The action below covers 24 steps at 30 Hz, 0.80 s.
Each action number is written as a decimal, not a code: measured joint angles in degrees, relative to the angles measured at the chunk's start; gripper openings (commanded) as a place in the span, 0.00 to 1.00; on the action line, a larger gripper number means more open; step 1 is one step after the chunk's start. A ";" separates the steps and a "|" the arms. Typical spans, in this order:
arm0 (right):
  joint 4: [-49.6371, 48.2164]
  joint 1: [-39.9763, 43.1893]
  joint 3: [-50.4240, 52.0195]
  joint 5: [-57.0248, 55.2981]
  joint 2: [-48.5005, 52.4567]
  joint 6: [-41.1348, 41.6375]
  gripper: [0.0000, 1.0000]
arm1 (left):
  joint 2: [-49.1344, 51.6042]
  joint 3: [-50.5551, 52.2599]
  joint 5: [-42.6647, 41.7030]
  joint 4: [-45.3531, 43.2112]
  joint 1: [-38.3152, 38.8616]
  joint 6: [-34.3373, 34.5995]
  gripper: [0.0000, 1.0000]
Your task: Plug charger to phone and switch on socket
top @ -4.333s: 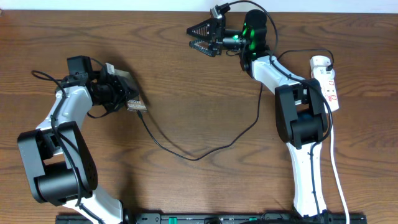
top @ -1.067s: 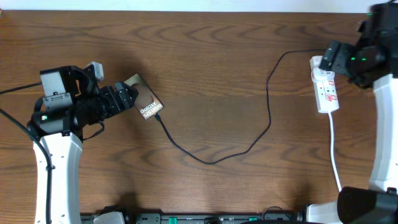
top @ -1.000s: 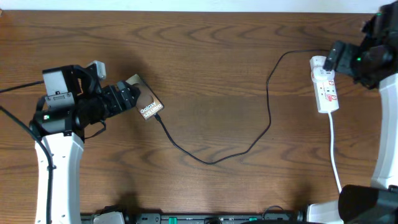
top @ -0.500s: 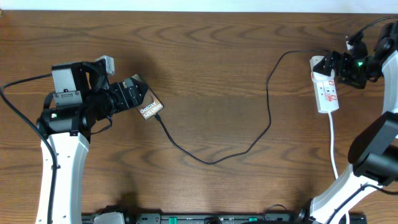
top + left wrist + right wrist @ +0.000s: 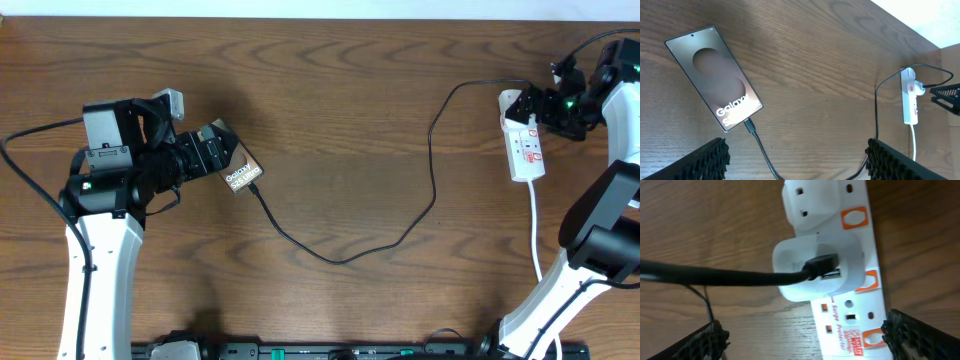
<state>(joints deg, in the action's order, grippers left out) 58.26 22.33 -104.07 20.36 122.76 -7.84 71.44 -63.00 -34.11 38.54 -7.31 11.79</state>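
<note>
Left claw (image 5: pixel 212 150): jaws wide, holding nothing; at the left of the overhead frame, just beside the phone's upper-left end.
Phone (image 5: pixel 715 75): flat on the table (image 5: pixel 330 100), face up; long axis runs upper left to lower right in the left wrist view.
Charger (image 5: pixel 340 258): connector tip meets the phone's lower short edge and appears seated; the cable loops low through centre frame, then climbs to the socket.
Socket (image 5: pixel 526 140): white strip at the right of the overhead frame; long axis near top-to-bottom, cord leaving the lower end.
Adapter (image 5: pixel 820 270): white block seated in the strip; the black cable enters it from the left.
Right claw (image 5: pixel 542 108): jaws wide, empty; at the strip's upper end, on its right side.
Switch (image 5: pixel 867 280): orange, on the strip's right edge, partly covered by the adapter; on or off cannot be told.
Step in hand: judged to be the switching; the phone end looks done.
Deciding relation: the right claw is nearer by far. In the right wrist view the strip runs up the frame between the fingers (image 5: pixel 910 335), with the switch ahead, toward the right-hand one.
</note>
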 measured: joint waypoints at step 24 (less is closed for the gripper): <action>-1.95 -0.07 0.00 3.48 4.92 0.07 0.99 | 0.00 0.00 0.00 0.02 0.00 0.00 0.86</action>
<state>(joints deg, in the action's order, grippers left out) 56.31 22.26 -104.07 23.83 127.68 -7.77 71.44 -63.00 -34.11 38.57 -7.31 11.79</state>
